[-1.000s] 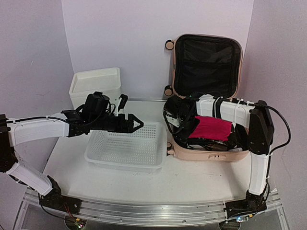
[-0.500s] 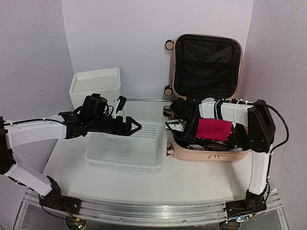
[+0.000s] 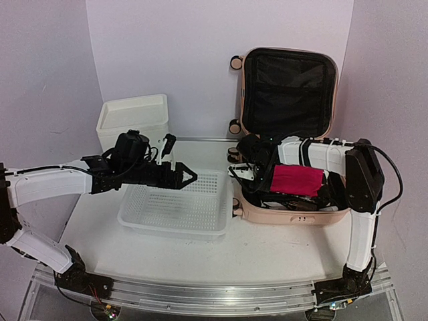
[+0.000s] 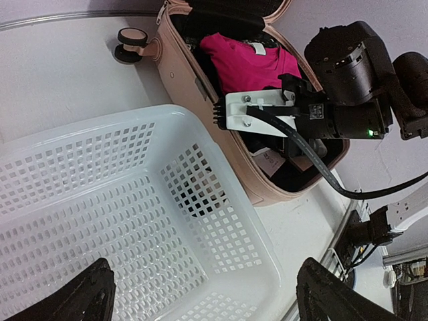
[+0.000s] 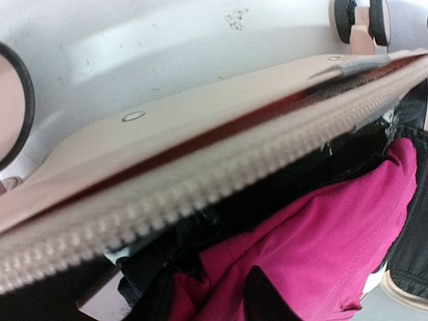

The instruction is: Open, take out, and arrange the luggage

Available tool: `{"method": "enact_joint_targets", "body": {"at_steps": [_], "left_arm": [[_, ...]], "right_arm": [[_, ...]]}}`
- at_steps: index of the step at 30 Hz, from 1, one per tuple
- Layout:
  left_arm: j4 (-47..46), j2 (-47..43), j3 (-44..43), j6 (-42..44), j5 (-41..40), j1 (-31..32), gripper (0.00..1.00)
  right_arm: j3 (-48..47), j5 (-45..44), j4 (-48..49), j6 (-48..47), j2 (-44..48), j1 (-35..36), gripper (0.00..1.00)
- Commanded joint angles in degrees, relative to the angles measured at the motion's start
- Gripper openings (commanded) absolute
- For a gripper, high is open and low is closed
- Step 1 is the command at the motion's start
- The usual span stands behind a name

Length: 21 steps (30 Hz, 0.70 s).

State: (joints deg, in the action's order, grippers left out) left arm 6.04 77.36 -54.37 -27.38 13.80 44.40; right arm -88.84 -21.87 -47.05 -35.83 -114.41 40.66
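A pale pink luggage point(image 3: 281, 215) lay open on the right side of a white table point(image 3: 267, 251). Its lid stood upright against the back wall, showing black lining. Two caster wheels point(image 3: 235, 62) stuck out at the lid's left edge. The lower half lay flat and was full of dark items, with a magenta cloth point(image 3: 294, 179) on top.

The right arm bent over from the right, and the right gripper point(image 3: 242, 175) was down inside the luggage at its left edge, just beside the cloth. The right wrist view showed the zipper rim, the pink shell point(image 5: 200, 114) and the cloth point(image 5: 321, 234) very close. Dark shapes at the bottom of that view were blurred, so I could not tell whether the fingers were apart or closed.

A white perforated basket point(image 3: 174, 224) sat just left of the luggage, close to its side. The left arm reached in from the left, and the left gripper point(image 3: 188, 178) hovered above the basket's far side. The left wrist view showed its fingers point(image 4: 93, 297) spread wide apart, holding nothing, over the basket's mesh floor, with the luggage wall point(image 4: 194, 73) beyond the basket rim point(image 4: 221, 144).

A white storage box point(image 3: 130, 117) stood at the back left, behind the basket.
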Motion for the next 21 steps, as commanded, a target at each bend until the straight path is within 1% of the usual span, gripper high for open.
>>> {"method": "enact_joint_targets", "body": {"at_steps": [1,5,7,12,15,16,19,21], "left_arm": [[-1.12,-0.09,-3.81,-1.41,1.73,-0.11,0.95],[-1.03,0.53,-4.39,-4.51,1.84,-0.11,0.95],[-1.03,1.37,-5.06,-7.42,2.14,-0.11,0.96],[-1.12,5.37,-8.33,-13.47,4.74,-0.1,0.95],[-1.13,7.27,-9.94,-15.51,6.02,-0.11,0.95],[-1.12,7.76,-10.3,-16.22,6.13,-0.11,0.95],[-1.25,8.8,-11.08,-19.72,5.33,-0.12,0.96],[-1.25,9.72,-11.47,-23.29,4.86,-0.11,0.98]], "right_arm": [[-0.34,-0.02,2.69,0.87,2.47,-1.13,0.27],[0.56,1.41,3.21,1.61,4.48,-1.92,0.18],[1.2,2.81,3.5,2.0,5.83,-2.27,0.15],[2.26,6.61,3.65,2.77,8.43,-3.64,0.16],[2.33,8.14,3.72,3.39,8.71,-4.59,0.2],[2.45,8.52,3.72,3.4,8.73,-4.81,0.21],[2.59,9.71,3.72,4.02,8.62,-5.85,0.2],[2.59,10.19,3.72,4.26,8.42,-6.18,0.24]]}}
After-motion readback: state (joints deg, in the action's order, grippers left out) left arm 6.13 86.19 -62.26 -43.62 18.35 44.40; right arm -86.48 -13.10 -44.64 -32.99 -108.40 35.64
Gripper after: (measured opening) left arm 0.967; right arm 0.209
